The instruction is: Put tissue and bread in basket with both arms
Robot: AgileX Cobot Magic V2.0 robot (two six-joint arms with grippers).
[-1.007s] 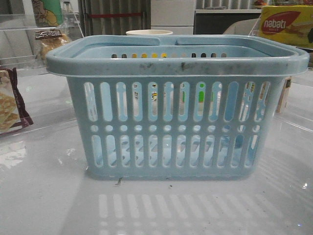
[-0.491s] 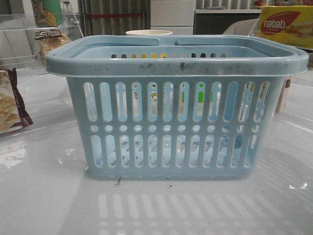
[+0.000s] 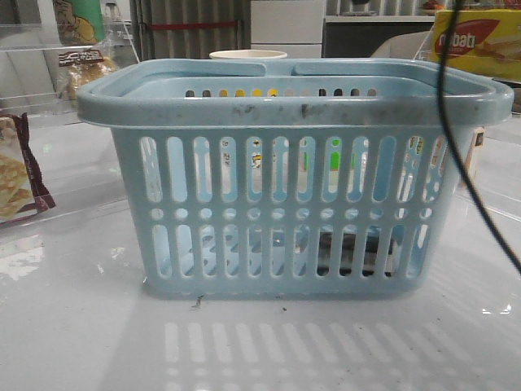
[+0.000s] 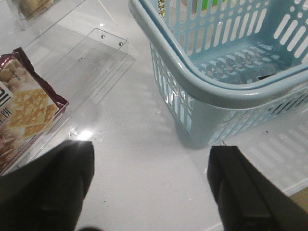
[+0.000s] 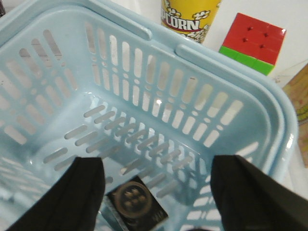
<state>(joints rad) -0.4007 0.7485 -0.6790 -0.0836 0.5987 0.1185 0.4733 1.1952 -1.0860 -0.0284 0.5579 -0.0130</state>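
Note:
The light-blue basket [image 3: 293, 208] stands in the middle of the table. The tissue [image 5: 136, 204], a small black pack with a round pale print, lies free on the basket floor; it shows dark through the front slots [image 3: 350, 247]. My right gripper [image 5: 158, 190] hangs open above the basket's inside, its fingers either side of the pack and apart from it. My left gripper [image 4: 151, 166] is open and empty over bare table beside the basket's corner [image 4: 202, 120]. The bread [image 3: 83, 72], golden-brown with a dark label strip, sits at the far left on a clear shelf.
A maroon-edged cracker bag [image 3: 18, 175] lies at the left, on a clear acrylic tray [image 4: 94, 60]. A yellow Nabati box [image 3: 480, 41] stands at the back right. A popcorn cup [image 5: 190, 17] and a colour cube [image 5: 252, 43] stand behind the basket. A black cable [image 3: 456, 155] hangs at the right.
The black pack has appeared on the basket floor at the right. A black cable has come into the front view at the right. The basket has not moved.

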